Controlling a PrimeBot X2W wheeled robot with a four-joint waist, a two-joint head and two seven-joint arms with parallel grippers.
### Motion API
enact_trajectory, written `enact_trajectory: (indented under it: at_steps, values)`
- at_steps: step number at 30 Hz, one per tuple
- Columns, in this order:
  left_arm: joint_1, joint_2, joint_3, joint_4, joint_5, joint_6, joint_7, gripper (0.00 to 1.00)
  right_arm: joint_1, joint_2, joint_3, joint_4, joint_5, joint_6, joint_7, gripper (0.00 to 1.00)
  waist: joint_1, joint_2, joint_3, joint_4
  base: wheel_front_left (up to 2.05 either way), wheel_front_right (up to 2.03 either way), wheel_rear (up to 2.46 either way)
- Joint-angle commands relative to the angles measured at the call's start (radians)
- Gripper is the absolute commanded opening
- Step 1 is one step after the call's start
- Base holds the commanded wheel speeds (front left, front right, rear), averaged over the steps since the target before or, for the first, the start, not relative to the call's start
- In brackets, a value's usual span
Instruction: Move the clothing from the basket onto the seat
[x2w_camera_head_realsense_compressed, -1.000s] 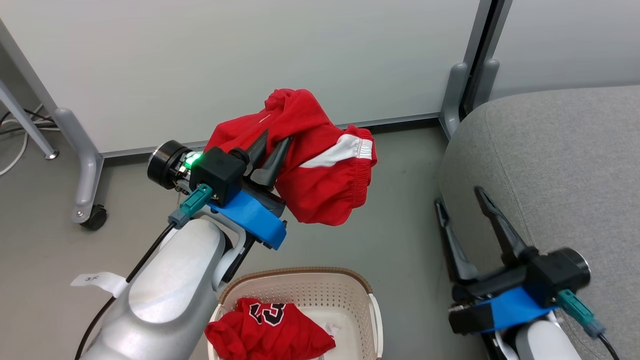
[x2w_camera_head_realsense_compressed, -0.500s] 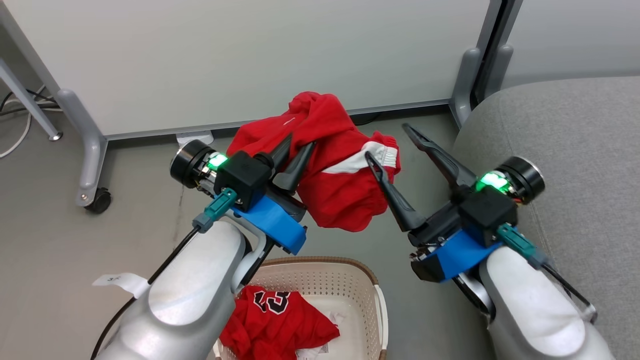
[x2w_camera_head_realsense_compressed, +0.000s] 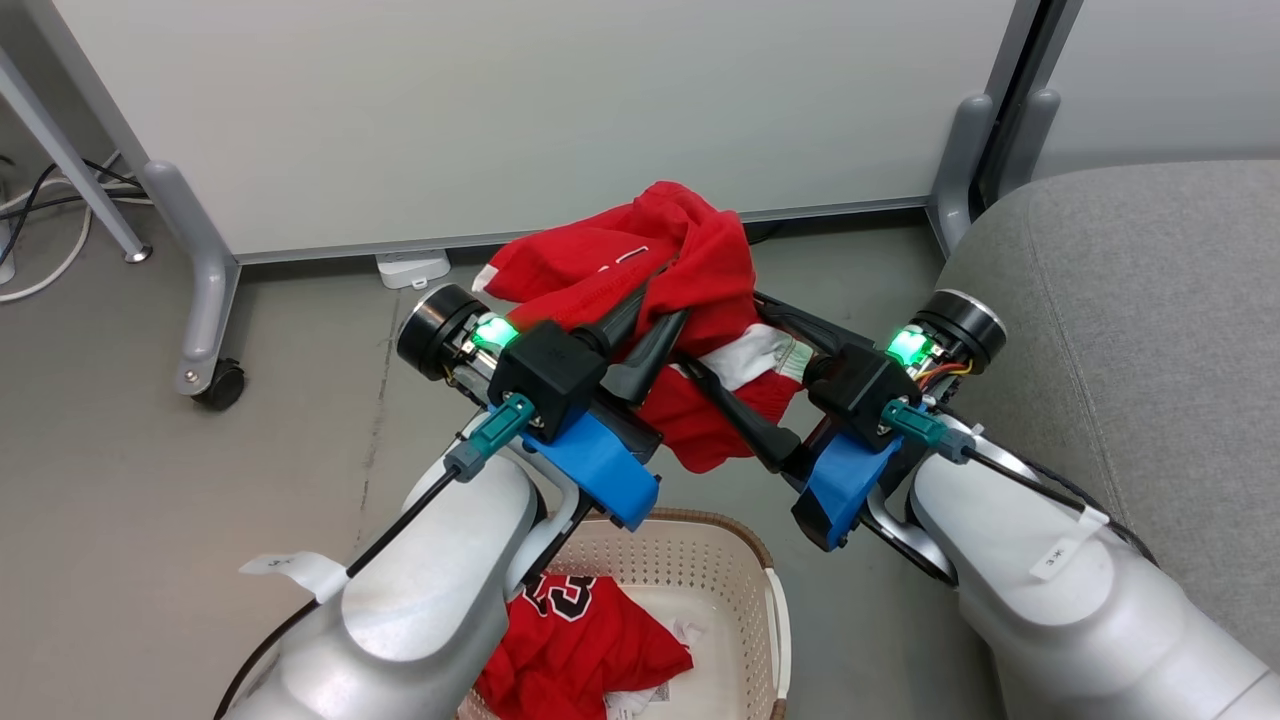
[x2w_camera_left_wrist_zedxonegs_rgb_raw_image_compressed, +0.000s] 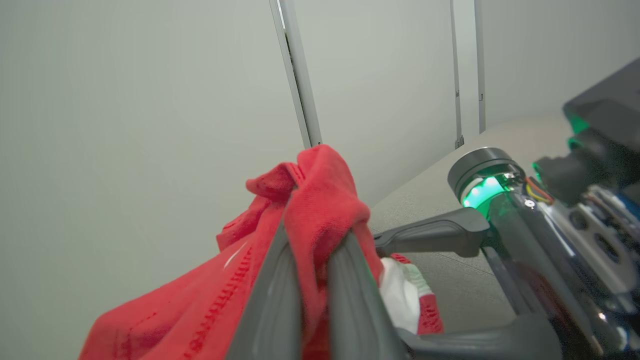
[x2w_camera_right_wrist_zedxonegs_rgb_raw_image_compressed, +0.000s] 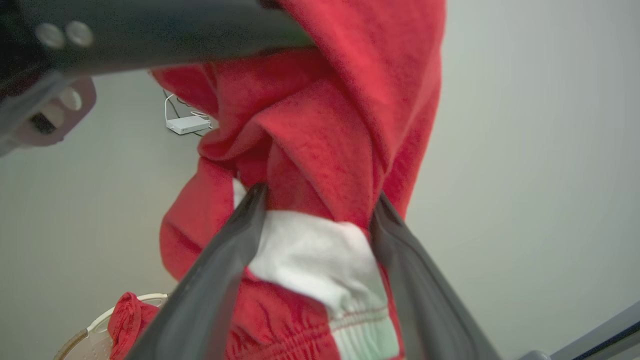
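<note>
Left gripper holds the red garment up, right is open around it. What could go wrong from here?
The right gripper stands open around the red garment, close beside the left gripper; closing could clash fingers. The garment hangs over the floor, not the sofa, so a slipped grip would likely drop it there.

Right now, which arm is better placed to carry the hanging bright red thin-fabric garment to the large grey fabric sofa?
Probably left. The left gripper is shut on the red garment. The right gripper, nearer the grey sofa, stands open around the white trim, gripping nothing.
</note>
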Motion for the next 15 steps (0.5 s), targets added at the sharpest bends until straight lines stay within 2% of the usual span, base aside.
enact_trajectory:
  at_steps: [1, 2, 3, 15]
  values:
    - [-0.009, -0.002, -0.002, -0.003, 0.0, -0.004, -0.005, 0.0, -0.033, 0.001, 0.04, 0.03, 0.032, 0.0, -0.003, 1.0, -0.0002, 0.0, 0.0, 0.002, 0.0, 0.0, 0.0]
    - [-0.01, -0.003, -0.005, -0.003, -0.002, -0.004, -0.005, 0.0, -0.042, 0.005, 0.054, 0.04, 0.052, 0.0, -0.004, 0.56, -0.0002, 0.0, 0.0, 0.003, 0.0, 0.0, 0.0]
    - [-0.011, -0.003, -0.007, -0.004, -0.003, -0.004, -0.005, 0.0, -0.049, 0.008, 0.066, 0.045, 0.066, 0.0, -0.004, 0.0, -0.0002, 0.0, 0.0, 0.003, 0.0, 0.0, 0.0]
    - [-0.005, 0.005, -0.017, -0.003, -0.014, -0.004, -0.005, 0.0, -0.056, 0.003, 0.108, 0.048, 0.128, 0.0, -0.003, 0.0, -0.0002, 0.0, -0.007, 0.0, 0.0, 0.0, 0.0]
